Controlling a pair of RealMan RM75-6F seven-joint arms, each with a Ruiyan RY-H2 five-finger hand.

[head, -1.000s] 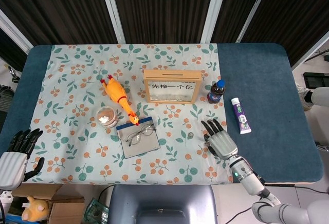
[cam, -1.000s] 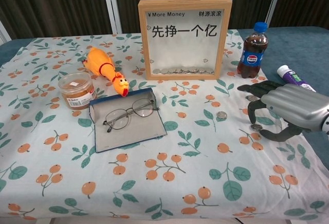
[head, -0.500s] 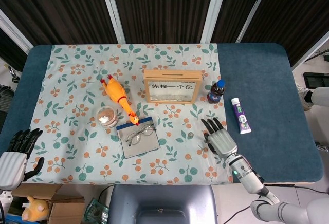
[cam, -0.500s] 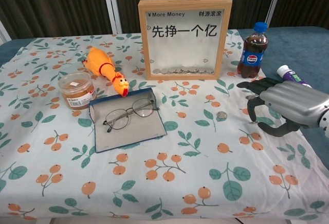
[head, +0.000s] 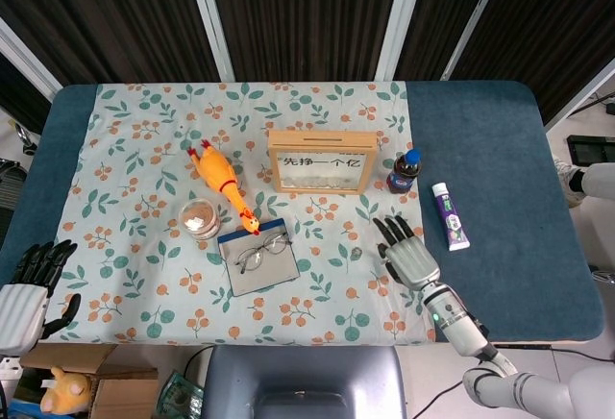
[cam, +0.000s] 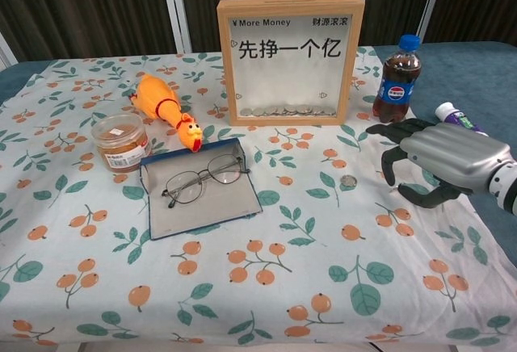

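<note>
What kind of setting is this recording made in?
Probably a staged lab or demo tabletop, not a home: dark curtains with white posts hang behind the table, a cardboard box sits on the floor, and unrelated props like a rubber chicken and toothpaste lie on a floral tablecloth.

right hand (cam: 440,161): still resting on the cloth, shifted toward the far edge of the tabletop and toward the coin (cam: 348,181)
fingers (cam: 388,164): about as curled as before

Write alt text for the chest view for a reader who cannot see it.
The right robot hand, fingers spread and holding nothing, rests on a floral tablecloth near a coin. Behind stand a cola bottle and a wooden coin frame; glasses lie on a case at left.
</note>
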